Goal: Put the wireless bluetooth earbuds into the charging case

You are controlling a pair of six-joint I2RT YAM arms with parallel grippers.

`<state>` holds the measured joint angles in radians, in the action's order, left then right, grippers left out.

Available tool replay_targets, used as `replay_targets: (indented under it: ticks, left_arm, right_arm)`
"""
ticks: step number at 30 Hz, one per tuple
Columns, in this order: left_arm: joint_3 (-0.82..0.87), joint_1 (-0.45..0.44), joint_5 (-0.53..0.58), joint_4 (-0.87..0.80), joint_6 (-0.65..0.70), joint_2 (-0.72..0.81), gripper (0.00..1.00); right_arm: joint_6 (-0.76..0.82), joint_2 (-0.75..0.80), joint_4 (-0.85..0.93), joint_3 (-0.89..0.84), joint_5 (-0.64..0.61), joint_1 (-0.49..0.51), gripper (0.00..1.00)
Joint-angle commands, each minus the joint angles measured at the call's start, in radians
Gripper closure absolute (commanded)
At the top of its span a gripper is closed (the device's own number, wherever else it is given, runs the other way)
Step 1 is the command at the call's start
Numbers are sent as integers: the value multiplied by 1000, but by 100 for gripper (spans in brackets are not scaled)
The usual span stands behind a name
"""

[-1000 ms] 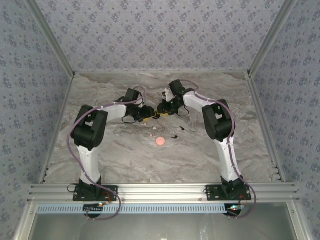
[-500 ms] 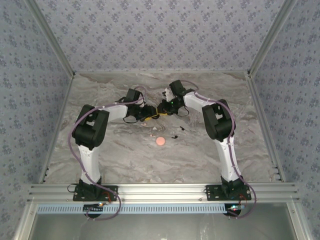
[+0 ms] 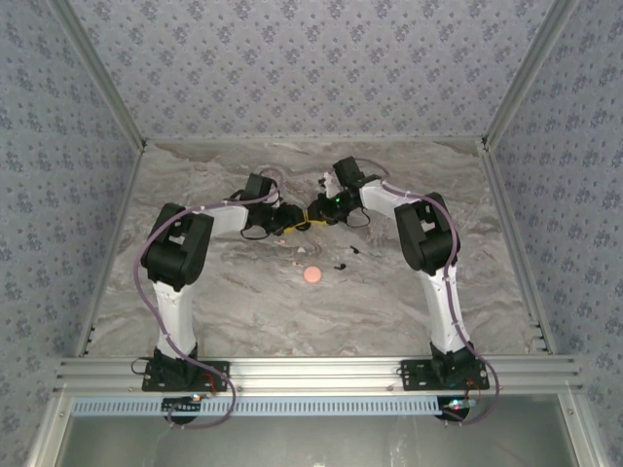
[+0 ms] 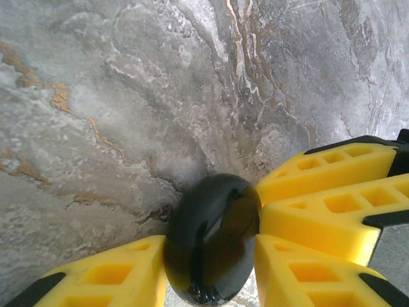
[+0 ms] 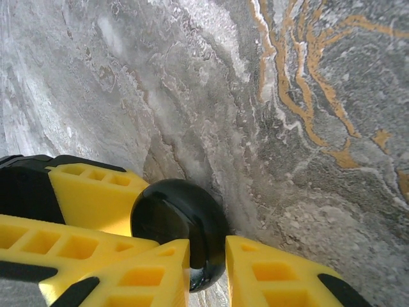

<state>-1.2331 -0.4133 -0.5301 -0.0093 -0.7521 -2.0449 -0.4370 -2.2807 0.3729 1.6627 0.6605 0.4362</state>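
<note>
We judge the task barely begun: neither earbud is in the case yet.

Our landmark is the pink disc [image 3: 311,275] on the marble-patterned table [image 3: 214,292]. Just to the right of the disc lie the two earbuds, tiny black bits, one [image 3: 341,264] close to the disc and the other [image 3: 353,250] a little farther right and back. Both lie loose on the table, apart from either gripper.

Beyond the disc, toward the back wall, both grippers meet over the charging case [image 4: 214,217], a glossy black rounded shell. The left gripper [image 4: 211,249] is clamped across the case's body, one yellow finger pressing each side. The right gripper [image 5: 208,252] comes in from the opposite side, its jaws drawn narrow and pinching the case's edge [image 5: 179,217].

We see no opening or cavity in the shell, so the case looks closed, though the wrist views hide much of it. By our reading, what is left is nearly everything: open the lid, fetch each earbud from beside the disc, and seat both inside.
</note>
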Motion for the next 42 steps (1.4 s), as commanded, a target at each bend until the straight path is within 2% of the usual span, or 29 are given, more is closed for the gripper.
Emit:
replay_targets:
  ticks: [1,23,28,35,42]
  left_arm:
    - [13,-9,-23,70,-20,-19,62]
    - [34,-8,-46,138,-42,-9,69]
    - [40,-9,-51,144,-41,-3,79]
    - [61,-1,-36,149,-31,43,81]
    - [94,13,-68,177,21,171,80]
  right_arm:
    - [-10,-10,25,-24,-10,-2,77]
    - [-20,-11,8,-31,19,-9,75]
    - [-25,-1,-3,-40,22,-11,74]
    - [-30,92,-50,-108,7,-25,67]
    - [-5,271,-124,-235,56,-78,60]
